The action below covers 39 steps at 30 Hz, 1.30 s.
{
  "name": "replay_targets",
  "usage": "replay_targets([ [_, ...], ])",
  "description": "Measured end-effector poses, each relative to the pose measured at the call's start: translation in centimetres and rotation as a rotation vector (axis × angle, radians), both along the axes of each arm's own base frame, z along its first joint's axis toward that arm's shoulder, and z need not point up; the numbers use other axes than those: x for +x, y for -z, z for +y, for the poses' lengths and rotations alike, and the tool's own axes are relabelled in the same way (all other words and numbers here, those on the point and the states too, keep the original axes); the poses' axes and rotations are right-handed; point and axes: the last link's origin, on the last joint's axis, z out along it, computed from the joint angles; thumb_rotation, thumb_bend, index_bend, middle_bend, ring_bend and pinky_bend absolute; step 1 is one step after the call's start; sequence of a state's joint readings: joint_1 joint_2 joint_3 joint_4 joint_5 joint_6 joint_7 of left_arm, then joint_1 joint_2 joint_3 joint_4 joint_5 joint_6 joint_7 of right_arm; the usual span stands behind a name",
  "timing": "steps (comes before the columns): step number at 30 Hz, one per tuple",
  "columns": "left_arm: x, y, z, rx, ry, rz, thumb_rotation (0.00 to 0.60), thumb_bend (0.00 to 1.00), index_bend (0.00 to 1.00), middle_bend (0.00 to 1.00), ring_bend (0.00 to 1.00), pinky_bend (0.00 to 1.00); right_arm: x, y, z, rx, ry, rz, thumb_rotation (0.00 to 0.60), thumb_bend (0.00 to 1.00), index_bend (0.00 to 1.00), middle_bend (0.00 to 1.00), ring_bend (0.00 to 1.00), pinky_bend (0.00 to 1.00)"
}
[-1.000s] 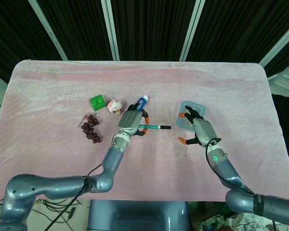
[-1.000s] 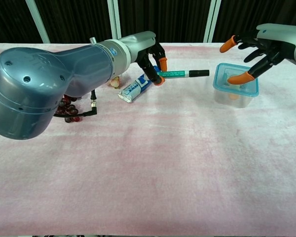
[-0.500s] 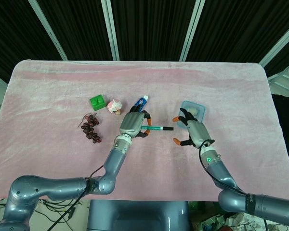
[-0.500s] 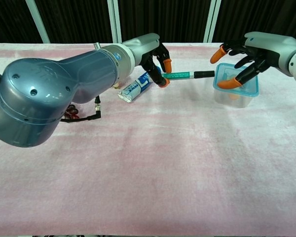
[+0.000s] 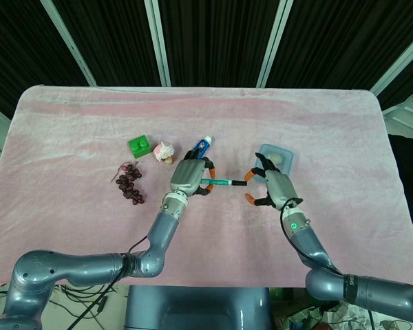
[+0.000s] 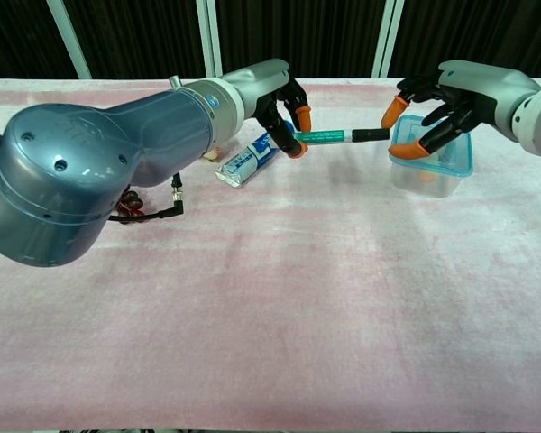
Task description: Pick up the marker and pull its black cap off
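My left hand (image 5: 188, 177) (image 6: 272, 97) holds a teal marker (image 5: 222, 182) (image 6: 325, 136) level above the pink cloth. Its black cap (image 5: 239, 183) (image 6: 370, 134) points toward my right hand. My right hand (image 5: 272, 187) (image 6: 442, 99) hovers at the cap's end with its orange-tipped fingers spread apart. One fingertip (image 6: 393, 112) sits just above the cap and the thumb tip (image 6: 406, 149) just below and beyond it. Neither closes on the cap, and I cannot tell whether either touches it.
A clear blue-rimmed container (image 5: 283, 152) (image 6: 433, 170) stands right behind my right hand. A toothpaste tube (image 5: 202, 145) (image 6: 248, 161) lies under my left hand. A green block (image 5: 140, 146), a small pink-white item (image 5: 164, 151) and dark grapes (image 5: 129, 183) lie further left.
My right hand has moved left from over the container to the marker's cap end. My left hand and the marker have shifted slightly toward it.
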<state>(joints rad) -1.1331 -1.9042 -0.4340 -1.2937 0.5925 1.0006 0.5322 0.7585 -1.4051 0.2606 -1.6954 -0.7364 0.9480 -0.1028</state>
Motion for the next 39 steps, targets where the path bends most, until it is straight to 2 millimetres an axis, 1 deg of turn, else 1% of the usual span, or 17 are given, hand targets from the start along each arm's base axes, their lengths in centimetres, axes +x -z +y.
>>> replay_targets([
  [23, 0.2, 0.3, -0.4, -0.006, 0.01, -0.01, 0.6, 0.64, 0.79, 0.35, 0.05, 0.06, -0.2, 1.1, -0.7, -0.012, 0.029, 0.004, 0.6, 0.23, 0.47, 0.0, 0.04, 0.15],
  [31, 0.2, 0.2, -0.5, -0.005, 0.011, -0.012, 0.6, 0.64, 0.79, 0.35, 0.05, 0.06, -0.4, 1.3, -0.8, -0.014, 0.035, 0.012, 0.6, 0.25, 0.5, 0.0, 0.04, 0.15],
  [39, 0.1, 0.2, -0.5, -0.004, 0.014, -0.003, 0.6, 0.64, 0.79, 0.35, 0.05, 0.05, -0.6, 1.3, -0.8, -0.012, 0.042, 0.006, 0.6, 0.26, 0.51, 0.0, 0.04, 0.15],
])
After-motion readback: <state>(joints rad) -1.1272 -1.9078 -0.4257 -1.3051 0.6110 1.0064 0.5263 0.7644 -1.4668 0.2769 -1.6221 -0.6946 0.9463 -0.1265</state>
